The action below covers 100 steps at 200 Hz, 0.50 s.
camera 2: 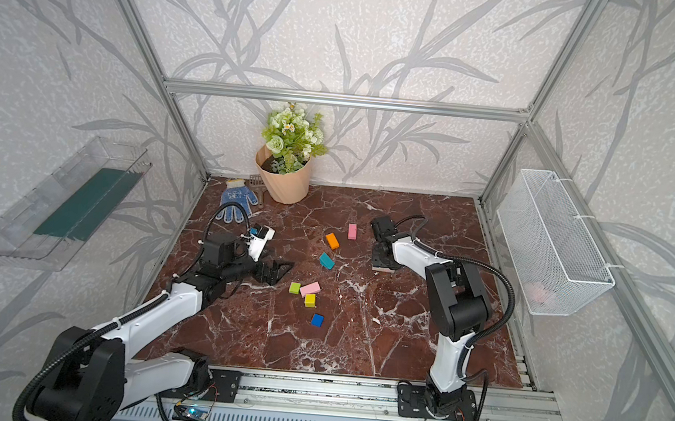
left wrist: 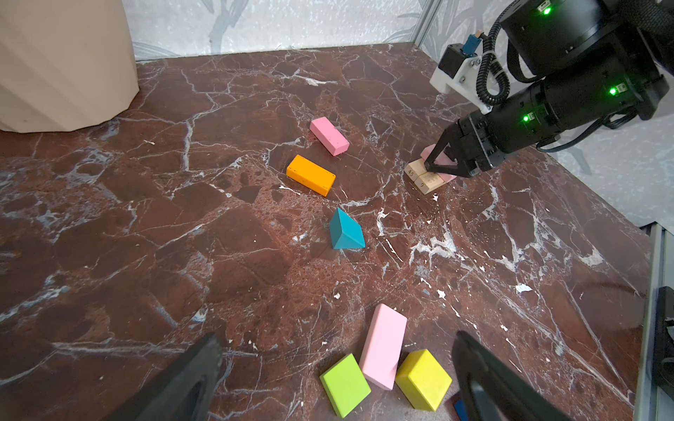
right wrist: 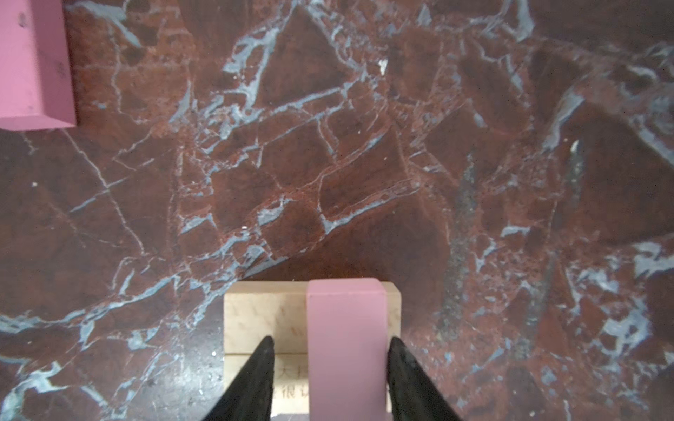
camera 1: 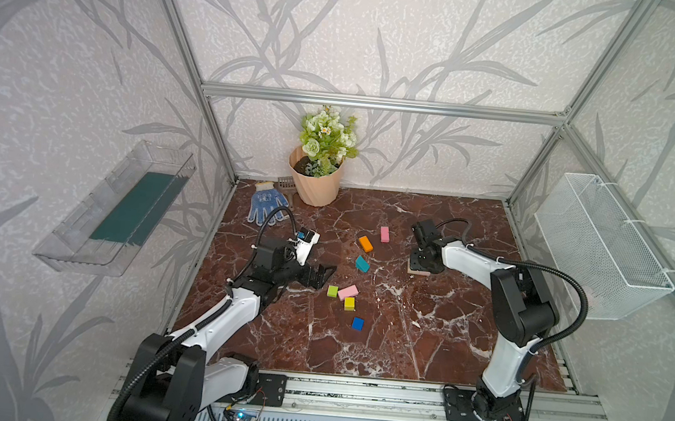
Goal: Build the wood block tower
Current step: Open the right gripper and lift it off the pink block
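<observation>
The tower is two plain wood blocks (right wrist: 262,313) lying side by side with a pink bar (right wrist: 346,346) across them. My right gripper (right wrist: 330,340) is open and straddles that pink bar; a gap shows at one finger. In both top views the right gripper (camera 1: 418,268) partly hides this stack. Loose wood blocks lie mid-table: a pink bar (camera 1: 384,234), an orange bar (camera 1: 365,243), a teal wedge (camera 1: 362,264), a lime cube (camera 1: 332,291), another pink bar (camera 1: 348,291), a yellow cube (camera 1: 349,303) and a blue cube (camera 1: 357,323). My left gripper (left wrist: 337,337) is wide open just left of the lime cube (left wrist: 344,384).
A peach flower pot (camera 1: 316,184) and a blue glove (camera 1: 265,203) stand at the back left. A white wire basket (camera 1: 600,243) hangs on the right wall, a clear tray (camera 1: 119,209) on the left wall. Aluminium frame posts edge the marble table (camera 1: 399,342).
</observation>
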Available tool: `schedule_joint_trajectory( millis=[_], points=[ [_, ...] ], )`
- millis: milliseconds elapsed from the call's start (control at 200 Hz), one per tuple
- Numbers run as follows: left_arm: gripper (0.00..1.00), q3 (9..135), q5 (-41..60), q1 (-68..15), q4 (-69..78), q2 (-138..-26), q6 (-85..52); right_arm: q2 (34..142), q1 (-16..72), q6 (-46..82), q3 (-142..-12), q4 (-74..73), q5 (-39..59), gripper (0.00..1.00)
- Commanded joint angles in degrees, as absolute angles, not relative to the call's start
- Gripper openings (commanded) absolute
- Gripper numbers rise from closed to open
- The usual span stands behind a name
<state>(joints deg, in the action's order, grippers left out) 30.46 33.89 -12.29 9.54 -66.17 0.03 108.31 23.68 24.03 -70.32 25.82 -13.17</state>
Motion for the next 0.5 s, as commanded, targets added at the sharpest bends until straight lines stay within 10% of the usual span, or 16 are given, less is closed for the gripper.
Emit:
schedule_joint_trajectory(
  millis=[0, 495],
  points=[
    [0.99, 29.76, 33.56, -12.48, 10.46, -65.04, 1.14, 108.54, 24.59, 24.87, -71.29, 28.19, -16.64, 0.50],
    [0.99, 29.71, 33.50, -12.48, 10.46, -65.01, 1.15, 103.57, 26.01, 25.05, -71.16, 29.72, -18.63, 0.51]
  ],
)
